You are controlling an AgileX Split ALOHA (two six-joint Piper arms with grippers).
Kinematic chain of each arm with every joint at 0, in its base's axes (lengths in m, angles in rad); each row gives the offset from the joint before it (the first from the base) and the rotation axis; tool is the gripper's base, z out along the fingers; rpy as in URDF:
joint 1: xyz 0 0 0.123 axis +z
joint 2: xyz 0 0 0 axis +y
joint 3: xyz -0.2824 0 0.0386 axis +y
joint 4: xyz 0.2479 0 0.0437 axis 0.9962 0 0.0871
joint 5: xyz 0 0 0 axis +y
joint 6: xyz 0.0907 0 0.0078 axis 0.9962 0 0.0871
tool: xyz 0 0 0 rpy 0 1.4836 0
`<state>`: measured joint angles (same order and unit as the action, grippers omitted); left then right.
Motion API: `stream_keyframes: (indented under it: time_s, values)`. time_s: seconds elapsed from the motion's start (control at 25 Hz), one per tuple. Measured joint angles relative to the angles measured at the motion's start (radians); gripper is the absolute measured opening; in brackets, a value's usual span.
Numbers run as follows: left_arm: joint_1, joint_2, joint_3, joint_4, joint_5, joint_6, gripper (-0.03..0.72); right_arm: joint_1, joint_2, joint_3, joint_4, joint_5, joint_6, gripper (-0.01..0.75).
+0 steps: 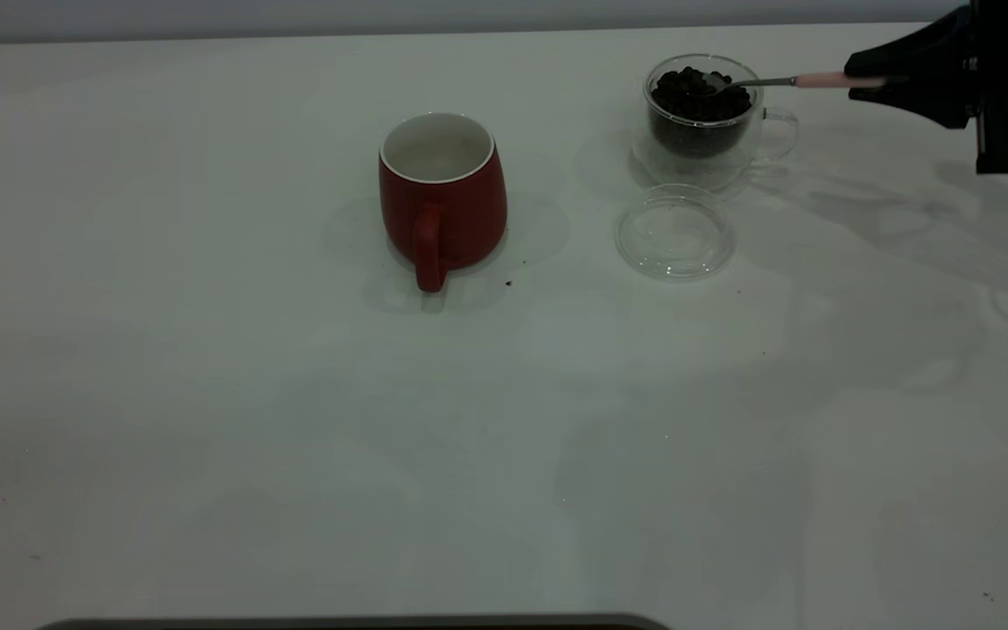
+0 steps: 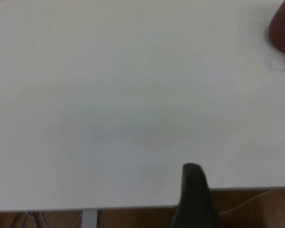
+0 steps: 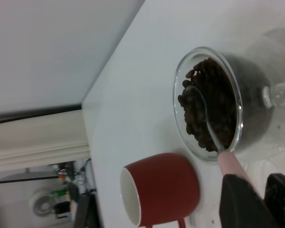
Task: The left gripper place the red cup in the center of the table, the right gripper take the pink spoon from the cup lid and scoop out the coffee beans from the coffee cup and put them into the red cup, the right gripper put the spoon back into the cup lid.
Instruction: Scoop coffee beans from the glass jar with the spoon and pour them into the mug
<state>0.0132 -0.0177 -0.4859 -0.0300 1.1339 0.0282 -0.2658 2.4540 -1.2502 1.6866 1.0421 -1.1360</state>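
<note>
The red cup (image 1: 443, 197) stands upright near the table's middle, handle toward the front; it also shows in the right wrist view (image 3: 161, 192) and at the edge of the left wrist view (image 2: 282, 28). The glass coffee cup (image 1: 703, 118) full of dark beans stands at the back right. My right gripper (image 1: 871, 80) is shut on the pink spoon (image 1: 823, 80), whose bowl rests in the beans (image 3: 199, 107). The glass cup lid (image 1: 675, 232) lies empty in front of the coffee cup. One finger of my left gripper (image 2: 192, 190) shows over the table's edge, away from the cups.
A small dark crumb (image 1: 508, 283) lies right of the red cup. A dark edge (image 1: 355, 622) runs along the front of the table.
</note>
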Motion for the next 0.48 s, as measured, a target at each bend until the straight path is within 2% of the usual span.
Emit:
stream_keyframes:
  time_s: [0.48]
  values:
    - [0.000, 0.000, 0.000, 0.000, 0.000, 0.000, 0.586, -0.023, 0.021, -0.002, 0.027, 0.091, -0.017, 0.113]
